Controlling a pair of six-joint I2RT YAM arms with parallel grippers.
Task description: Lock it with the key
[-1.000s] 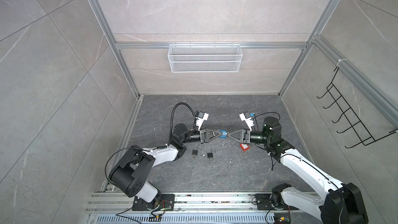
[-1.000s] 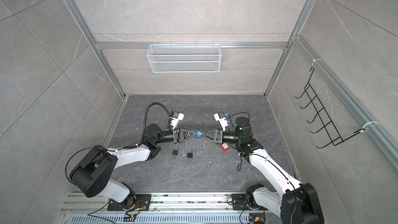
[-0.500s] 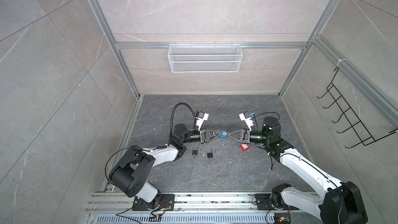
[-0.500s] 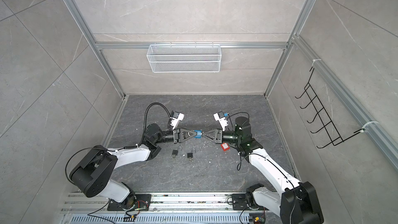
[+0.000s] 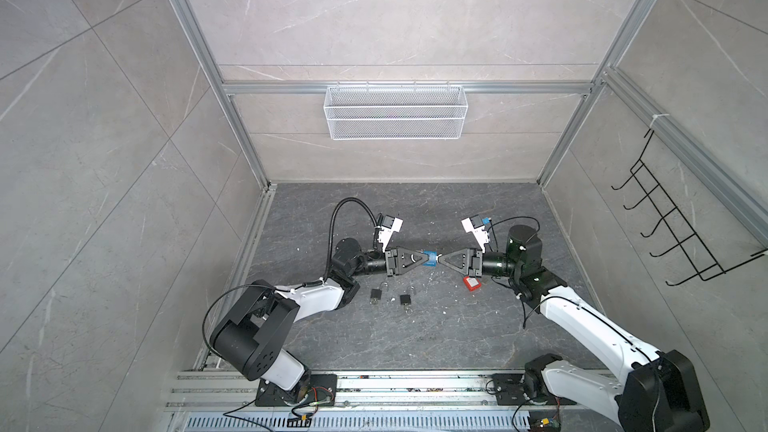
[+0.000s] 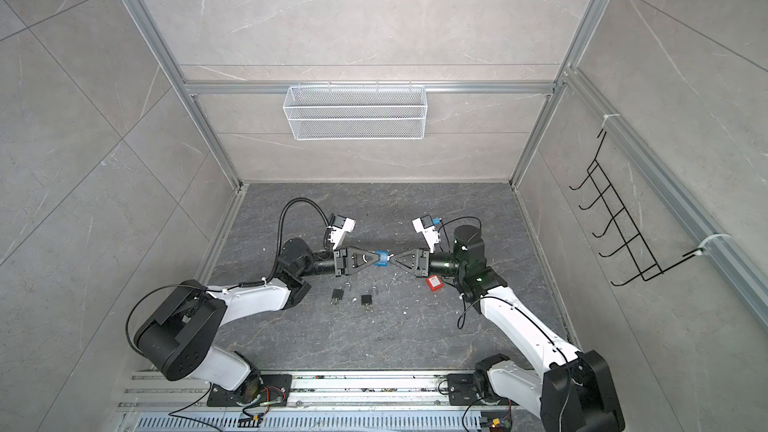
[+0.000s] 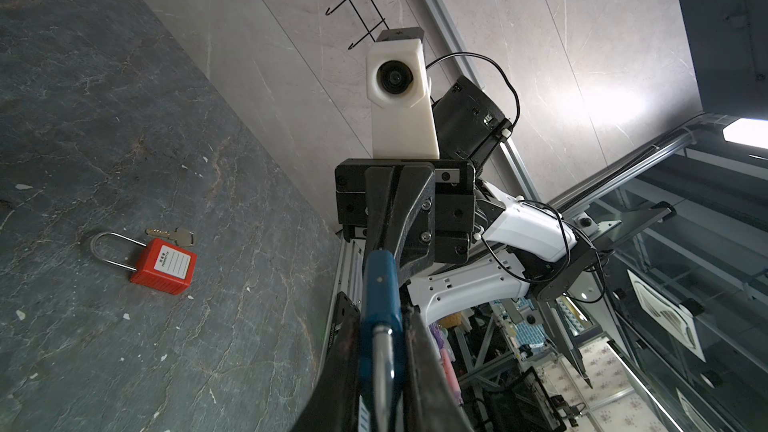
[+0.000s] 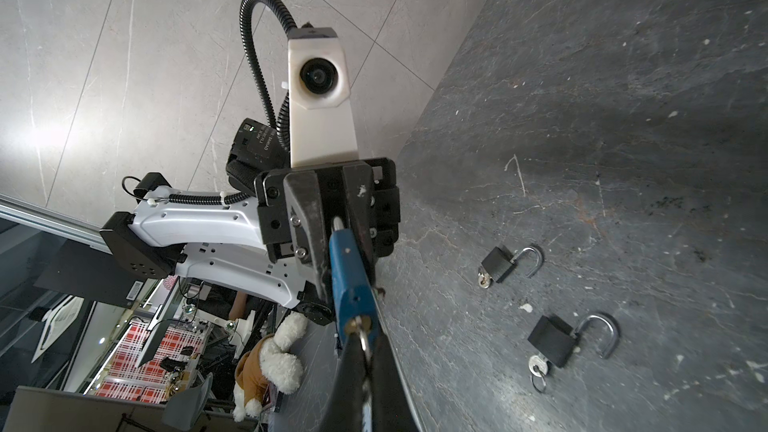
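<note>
As a second ago, your right gripper [image 5: 442, 260] is pinched onto the key [image 8: 357, 324] in the blue padlock [image 5: 430, 258], which your left gripper [image 5: 423, 259] clamps off the floor [image 5: 415, 351], midway between left and right

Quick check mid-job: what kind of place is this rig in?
Probably a robot test cell: tiled walls in an aluminium frame, a wire basket and hook rack hung on them, padlocks on the floor.

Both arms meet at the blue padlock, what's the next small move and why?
Probably draw the right gripper back to pull the key out: it is shut on the key seated in the blue padlock, which the left gripper clamps steady.
</note>
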